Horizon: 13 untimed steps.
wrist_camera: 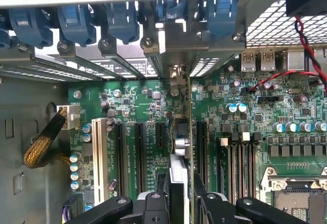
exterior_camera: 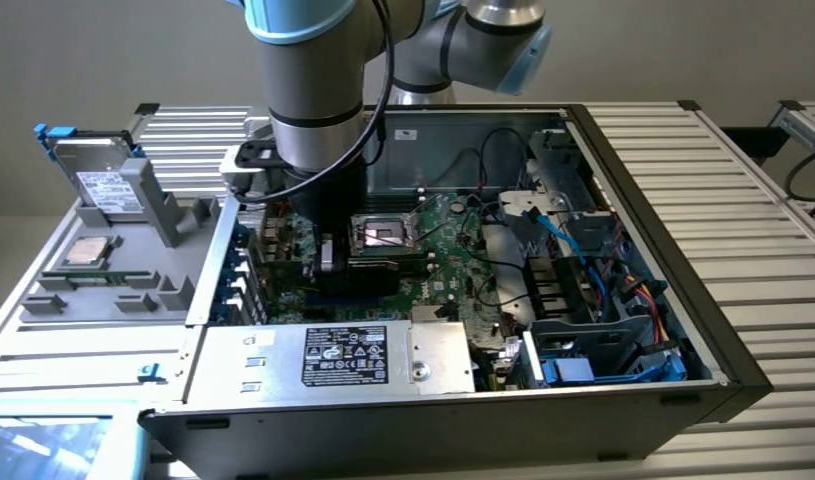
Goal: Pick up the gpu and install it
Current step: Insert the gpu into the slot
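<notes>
Claw (wrist_camera: pixel 180 193) grips gpu (wrist_camera: pixel 179 147) edge-on over mobo (wrist_camera: pixel 138 101) slots.

Plain grey wall (exterior_camera: pixel 114 50) seen behind workstation. Bench surface formed by ribbed aluminium profiles (exterior_camera: pixel 741 190). Grey fixture tray (exterior_camera: pixel 100 300) set at exterior view's left. Lighting even, diffuse.

Silver arm (exterior_camera: pixel 314 90), pale-blue caps, black cable

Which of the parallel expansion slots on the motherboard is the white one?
The long slot nearest the braided cable. It alone is white, while the other slots beside it are black.
</notes>
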Available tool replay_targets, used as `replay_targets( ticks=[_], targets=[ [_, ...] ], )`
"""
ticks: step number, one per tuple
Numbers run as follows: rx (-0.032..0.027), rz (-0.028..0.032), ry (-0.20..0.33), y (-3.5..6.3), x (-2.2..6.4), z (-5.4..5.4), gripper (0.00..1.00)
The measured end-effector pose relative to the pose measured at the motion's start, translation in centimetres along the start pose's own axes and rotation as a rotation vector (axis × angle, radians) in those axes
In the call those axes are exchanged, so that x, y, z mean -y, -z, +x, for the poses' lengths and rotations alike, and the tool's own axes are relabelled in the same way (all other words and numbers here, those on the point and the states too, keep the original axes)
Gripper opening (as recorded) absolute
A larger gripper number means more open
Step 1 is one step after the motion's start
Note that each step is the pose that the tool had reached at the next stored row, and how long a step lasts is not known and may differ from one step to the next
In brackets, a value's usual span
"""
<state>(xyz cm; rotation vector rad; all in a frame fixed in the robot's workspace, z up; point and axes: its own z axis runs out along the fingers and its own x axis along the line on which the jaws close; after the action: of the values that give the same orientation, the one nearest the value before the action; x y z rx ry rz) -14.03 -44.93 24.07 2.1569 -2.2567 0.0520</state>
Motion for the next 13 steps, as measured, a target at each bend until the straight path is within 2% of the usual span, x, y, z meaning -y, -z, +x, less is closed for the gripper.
replay_targets(
  ticks=[13],
  targets=[
    [-0.0002,-0.0001,0.001,-0.04,-0.01,0.11,0.29]
  ],
)
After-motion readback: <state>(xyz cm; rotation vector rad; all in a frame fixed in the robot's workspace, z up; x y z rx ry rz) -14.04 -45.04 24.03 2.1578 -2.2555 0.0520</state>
